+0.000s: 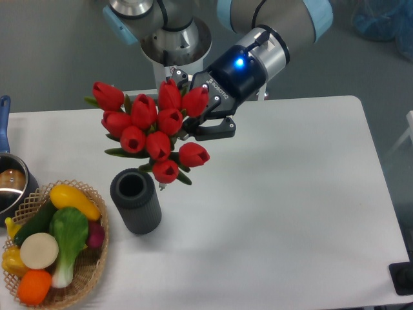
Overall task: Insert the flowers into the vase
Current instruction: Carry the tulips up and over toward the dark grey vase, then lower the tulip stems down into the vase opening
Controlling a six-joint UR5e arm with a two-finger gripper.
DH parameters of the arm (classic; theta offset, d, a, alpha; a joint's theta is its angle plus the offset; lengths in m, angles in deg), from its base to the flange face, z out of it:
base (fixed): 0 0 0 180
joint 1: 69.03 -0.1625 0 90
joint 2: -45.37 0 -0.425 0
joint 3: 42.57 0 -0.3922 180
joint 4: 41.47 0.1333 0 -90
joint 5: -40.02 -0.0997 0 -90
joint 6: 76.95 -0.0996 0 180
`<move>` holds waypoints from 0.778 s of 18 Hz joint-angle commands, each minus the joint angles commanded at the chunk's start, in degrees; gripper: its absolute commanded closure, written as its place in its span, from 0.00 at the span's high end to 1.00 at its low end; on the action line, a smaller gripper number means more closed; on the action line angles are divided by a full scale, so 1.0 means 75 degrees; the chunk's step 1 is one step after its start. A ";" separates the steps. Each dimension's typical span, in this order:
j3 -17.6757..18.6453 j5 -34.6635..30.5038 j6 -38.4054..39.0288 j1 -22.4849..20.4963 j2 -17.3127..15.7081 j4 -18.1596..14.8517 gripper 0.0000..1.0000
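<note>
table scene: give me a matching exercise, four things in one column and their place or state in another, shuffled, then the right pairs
Things:
1. flowers
2. vase
3. wicker basket
4. metal pot

Places or states:
A. at the table's left edge, partly cut off by the picture
B. standing upright on the table, mouth empty
C. held in the air by the hand
D. at the front left, filled with toy vegetables

Pairs: 1-C, 2-B, 3-D, 4-A
</note>
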 joint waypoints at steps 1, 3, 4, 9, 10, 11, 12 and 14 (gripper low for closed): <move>0.0000 0.0081 0.0000 0.0012 0.0000 0.0000 0.04; 0.0012 0.0164 0.0023 0.0058 -0.0012 0.0000 0.04; 0.0035 0.0164 0.0035 0.0198 -0.0047 -0.0012 0.04; 0.0315 0.0153 -0.0035 0.0374 -0.0023 0.0023 0.04; 0.0444 0.0141 -0.0047 0.0410 -0.0047 0.0023 0.04; 0.0550 0.0141 -0.0058 0.0422 -0.0070 0.0023 0.04; 0.0644 0.0129 -0.0070 0.0422 -0.0105 0.0035 0.04; 0.0761 0.0129 -0.0164 0.0433 -0.0094 0.0175 0.04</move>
